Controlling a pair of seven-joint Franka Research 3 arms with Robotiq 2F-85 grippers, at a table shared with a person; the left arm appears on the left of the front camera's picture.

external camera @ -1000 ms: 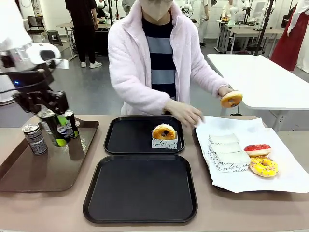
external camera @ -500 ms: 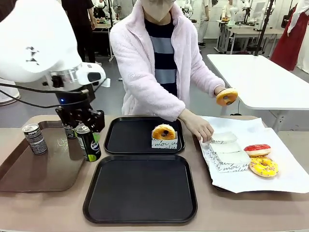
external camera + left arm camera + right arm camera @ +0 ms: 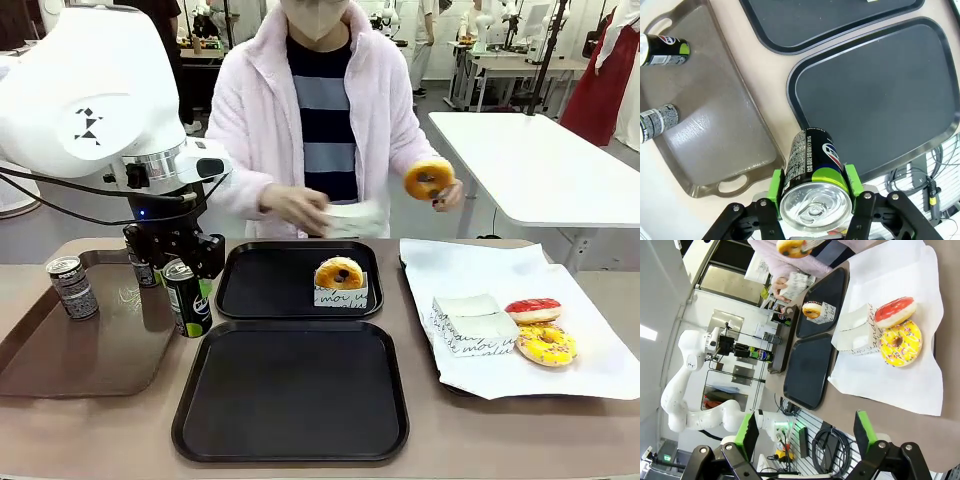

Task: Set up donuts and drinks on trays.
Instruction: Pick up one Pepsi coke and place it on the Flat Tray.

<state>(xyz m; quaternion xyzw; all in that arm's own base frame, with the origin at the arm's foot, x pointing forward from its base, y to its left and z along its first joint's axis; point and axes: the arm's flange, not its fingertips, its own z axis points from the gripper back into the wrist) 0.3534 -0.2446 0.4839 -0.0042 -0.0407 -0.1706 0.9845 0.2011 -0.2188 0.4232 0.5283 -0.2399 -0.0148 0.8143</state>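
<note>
Can (image 3: 187, 300) shifted from brown tray (image 3: 60, 372) toward black trays (image 3: 290, 405) | clenched upright between left tool (image 3: 814, 181) pads (image 3: 775, 183)

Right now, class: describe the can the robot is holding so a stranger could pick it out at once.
Find the brown tray at the table's left. At its right edge the left end effector holds a dark can upright. The other two cans stand free on that tray; this one alone is gripped.

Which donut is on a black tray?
The sleeved orange donut, on the far tray; red donut and yellow donut lie on white paper, fourth donut is hand-held.
</note>
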